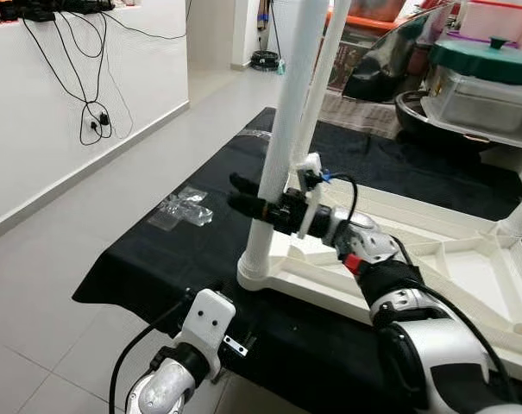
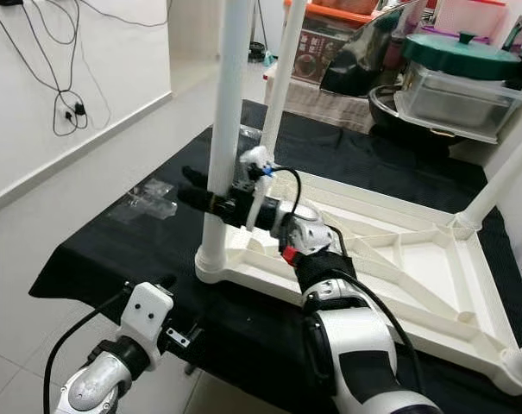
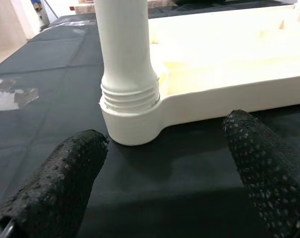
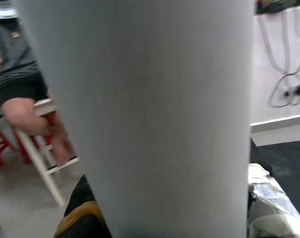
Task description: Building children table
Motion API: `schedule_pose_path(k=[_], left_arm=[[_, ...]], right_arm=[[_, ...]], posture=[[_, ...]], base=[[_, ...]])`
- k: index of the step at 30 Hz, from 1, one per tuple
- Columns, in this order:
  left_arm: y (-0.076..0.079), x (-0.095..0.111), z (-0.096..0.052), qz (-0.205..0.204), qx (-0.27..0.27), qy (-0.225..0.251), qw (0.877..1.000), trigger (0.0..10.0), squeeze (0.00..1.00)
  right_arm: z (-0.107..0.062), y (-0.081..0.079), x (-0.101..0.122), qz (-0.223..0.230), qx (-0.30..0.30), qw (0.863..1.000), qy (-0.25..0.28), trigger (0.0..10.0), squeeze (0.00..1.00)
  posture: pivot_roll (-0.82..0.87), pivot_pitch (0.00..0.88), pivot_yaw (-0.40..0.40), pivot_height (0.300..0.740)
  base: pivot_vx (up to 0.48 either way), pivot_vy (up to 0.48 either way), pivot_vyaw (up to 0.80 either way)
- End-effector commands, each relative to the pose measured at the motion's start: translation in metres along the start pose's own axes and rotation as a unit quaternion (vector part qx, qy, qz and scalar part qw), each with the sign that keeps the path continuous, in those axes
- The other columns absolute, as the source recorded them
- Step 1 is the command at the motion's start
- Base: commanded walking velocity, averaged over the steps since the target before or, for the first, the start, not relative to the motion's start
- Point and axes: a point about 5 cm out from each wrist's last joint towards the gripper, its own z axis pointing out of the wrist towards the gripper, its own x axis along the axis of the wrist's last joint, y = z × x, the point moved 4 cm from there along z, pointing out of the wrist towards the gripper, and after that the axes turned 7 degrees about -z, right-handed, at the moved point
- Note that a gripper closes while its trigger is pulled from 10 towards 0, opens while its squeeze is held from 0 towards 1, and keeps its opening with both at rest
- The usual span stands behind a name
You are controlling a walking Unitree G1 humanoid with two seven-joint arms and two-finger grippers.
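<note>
Gripping the near corner leg [image 1: 282,155] partway up its shaft, right gripper [image 1: 250,200] with its black fingers clamped either side of the white tube, well above the socket. Filling the right wrist view, that same pale tube, pressed close against the camera. Lower and nearer the robot, left gripper [image 3: 164,168] with fingers spread apart, holding nothing, hovering over the black cloth [image 1: 140,259] and aimed at the threaded base of the leg where it meets the corner socket [image 3: 132,126].

Outward from there: white table top [image 1: 468,267] lying upside down on the cloth, ribbed underside up. Near leg standing upright in its corner, a few thread rings visible above the socket rim, so probably not yet fully screwed home. Second leg [image 1: 328,60] upright behind it at the next corner; a third [image 2: 502,177] rising at the far right corner. Fourth corner by the robot's right side cut off at the picture edge, state not clear.

Crumpled clear plastic wrapper [image 1: 185,209] lying on the cloth, well apart from the table. Beyond, in the right wrist view, a seated person's legs [image 4: 26,106] by a red-and-white chair.

Judged well along: remaining, tightening this leg, checking the last corner, turning the table upright.
</note>
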Motion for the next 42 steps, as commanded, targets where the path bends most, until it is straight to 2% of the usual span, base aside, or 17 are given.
schedule_pose_path(k=[1, 4, 6, 7, 8, 9, 11, 18, 19, 23, 24, 30, 31, 32, 36, 40, 42], left_arm=[[0.002, -0.006, -0.001, -0.001, -0.004, -0.01, 1.0, 10.0, 0.0], [0.002, -0.005, -0.001, -0.002, -0.005, -0.009, 1.0, 10.0, 0.0], [0.002, -0.005, -0.001, -0.002, -0.006, -0.009, 1.0, 10.0, 0.0], [0.002, -0.005, -0.001, -0.002, -0.006, -0.009, 1.0, 10.0, 0.0], [0.002, -0.005, 0.0, -0.002, -0.007, -0.009, 1.0, 10.0, 0.0], [0.002, -0.005, 0.0, -0.002, -0.007, -0.009, 1.0, 10.0, 0.0], [0.002, -0.005, 0.0, -0.001, -0.008, -0.009, 1.0, 10.0, 0.0], [0.002, -0.005, 0.0, 0.0, -0.007, -0.008, 1.0, 10.0, 0.0], [0.002, -0.004, 0.0, 0.001, -0.006, -0.008, 1.0, 10.0, 0.0], [0.002, -0.004, 0.0, 0.001, -0.006, -0.007, 1.0, 10.0, 0.0], [0.002, -0.004, 0.0, 0.0, -0.006, -0.007, 1.0, 10.0, 0.0], [0.002, -0.003, 0.001, -0.001, -0.007, -0.006, 1.0, 10.0, 0.0], [0.002, -0.003, 0.001, -0.001, -0.006, -0.006, 1.0, 10.0, 0.0], [0.002, -0.003, 0.001, -0.001, -0.006, -0.006, 1.0, 10.0, 0.0], [0.002, -0.003, 0.002, -0.002, -0.006, -0.006, 1.0, 10.0, 0.0], [0.002, -0.003, 0.001, -0.002, -0.006, -0.006, 1.0, 10.0, 0.0], [0.002, -0.003, 0.001, -0.001, -0.006, -0.006, 1.0, 10.0, 0.0]], right_arm=[[-0.003, 0.005, -0.001, 0.029, -0.027, 0.999, 0.024, 0.0, 0.0], [-0.009, 0.022, -0.003, 0.015, -0.121, 0.992, 0.024, 0.0, 0.0], [-0.022, 0.047, -0.008, -0.007, -0.269, 0.963, 0.007, 0.0, 0.0], [-0.03, 0.058, -0.011, -0.021, -0.336, 0.942, -0.007, 0.0, 0.0], [-0.055, 0.075, -0.017, -0.032, -0.46, 0.887, -0.027, 0.0, 0.0], [-0.055, 0.075, -0.017, -0.032, -0.46, 0.887, -0.027, 0.0, 0.0], [-0.096, 0.088, -0.025, -0.045, -0.609, 0.79, -0.053, 0.0, 0.0], [-0.11, 0.08, -0.033, -0.048, -0.678, 0.73, -0.071, 0.0, 0.0], [-0.105, 0.078, -0.033, -0.048, -0.675, 0.733, -0.071, 2.1, 0.0], [-0.097, 0.076, -0.032, -0.047, -0.673, 0.735, -0.067, 2.1, 0.0], [-0.082, 0.075, -0.024, -0.043, -0.635, 0.771, -0.038, 10.0, 1.0], [-0.057, 0.076, -0.008, -0.003, -0.534, 0.845, 0.029, 10.0, 1.0], [-0.05, 0.074, -0.006, 0.041, -0.457, 0.887, 0.045, 10.0, 0.0], [-0.05, 0.074, -0.006, 0.041, -0.457, 0.887, 0.045, 10.0, 0.0], [-0.034, 0.046, -0.002, 0.093, -0.223, 0.969, 0.057, 10.0, 0.0], [-0.033, 0.036, 0.003, 0.09, -0.16, 0.981, 0.061, 10.0, 0.0], [-0.031, 0.015, 0.014, 0.091, -0.035, 0.993, 0.072, 10.0, 0.0]], posture=[[0.08, 0.029, -0.123, 0.74], [0.07, 0.031, -0.124, 0.74], [0.07, 0.033, -0.118, 0.74], [0.07, 0.035, -0.117, 0.74], [0.06, 0.037, -0.112, 0.74], [0.06, 0.037, -0.112, 0.74], [0.06, 0.038, -0.114, 0.74], [0.07, 0.041, -0.117, 0.74], [0.07, 0.042, -0.117, 0.74], [0.07, 0.042, -0.117, 0.74], [0.06, 0.041, -0.116, 0.74], [0.06, 0.04, -0.118, 0.74], [0.06, 0.044, -0.118, 0.74], [0.06, 0.044, -0.118, 0.74], [0.07, 0.041, -0.123, 0.74], [0.07, 0.042, -0.123, 0.74], [0.07, 0.049, -0.123, 0.74]], base=[[0.0, 0.0, 0.0], [0.0, 0.0, 0.0], [0.0, 0.0, 0.0], [0.0, 0.0, 0.0], [0.0, 0.0, 0.0], [0.0, 0.0, 0.0], [0.0, 0.0, 0.0], [0.0, 0.0, 0.0], [0.0, 0.0, 0.0], [0.0, 0.0, 0.0], [0.0, 0.0, 0.0], [0.0, 0.0, 0.0], [0.0, 0.0, 0.0], [0.0, 0.0, 0.0], [0.0, 0.0, 0.0], [0.0, 0.0, 0.0], [0.0, 0.0, 0.0]])
